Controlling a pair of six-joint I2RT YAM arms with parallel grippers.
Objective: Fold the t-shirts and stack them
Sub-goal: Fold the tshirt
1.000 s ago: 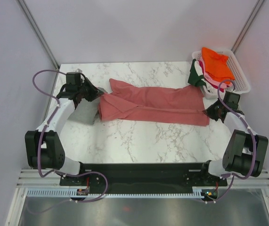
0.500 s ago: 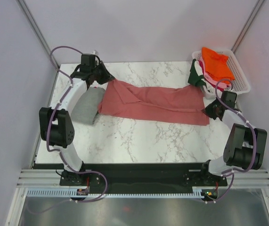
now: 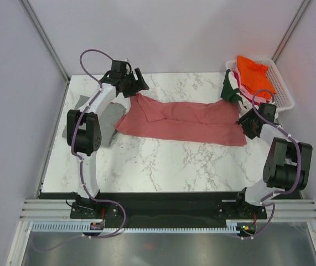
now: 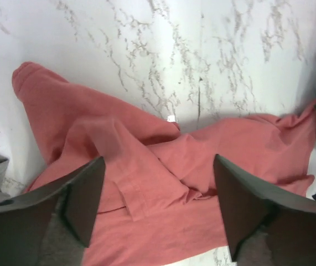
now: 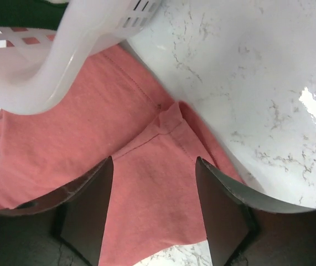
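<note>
- Salmon-pink t-shirt (image 3: pixel 182 122): lies flat on the marble table (image 3: pixel 163 160), mid-far. It is drawn out as a long band from left to right and doubled lengthwise. The left end is rumpled, with a sleeve bunched on top. This is judged a mid-fold state, laid long so that each arm serves one end.
- Left gripper (image 3: pixel 138 83): at the far-left end of the band, jaws apart, nothing between them. The wrist view looks down on the bunched sleeve.
- Right gripper (image 3: pixel 247 124): at the right end, just beside the basket (image 3: pixel 285 94), jaws apart over the hem corner and holding nothing. Whether the fingertips touch the cloth cannot be told.
- Grey t-shirt (image 3: pixel 112 123): on the left of the table, partly under the left arm, its edge touching the pink one. It is probably set there as the base of the stack.
- Basket, far right corner: holds an orange t-shirt (image 3: pixel 254 75), with a dark green t-shirt (image 3: pixel 231 88) spilling over its left rim. These are judged stock awaiting folding.
</note>
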